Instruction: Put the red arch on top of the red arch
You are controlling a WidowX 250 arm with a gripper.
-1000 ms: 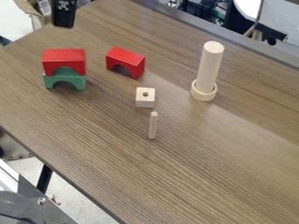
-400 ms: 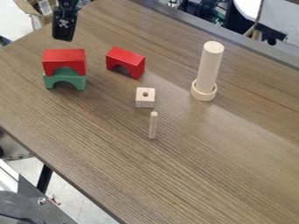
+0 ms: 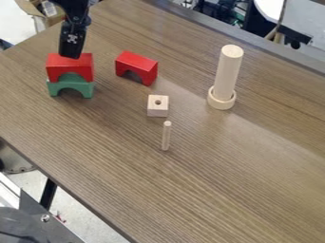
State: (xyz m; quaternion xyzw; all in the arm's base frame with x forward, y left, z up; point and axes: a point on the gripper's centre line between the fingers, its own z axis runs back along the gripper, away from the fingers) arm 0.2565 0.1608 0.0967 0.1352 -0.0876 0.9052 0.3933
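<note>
We observe the arm [image 3: 76, 10] entering from the top edge at the upper left, its black gripper [image 3: 71, 51] pointing down, with its lower end overlapping the top of the stacked red arch [image 3: 68, 66] in our view. We cannot tell whether its claw is apart or together. That arch sits upright on the green arch [image 3: 71, 87]; the other red arch [image 3: 137, 66] stands on the table [image 3: 209, 180], near the stack.
</note>
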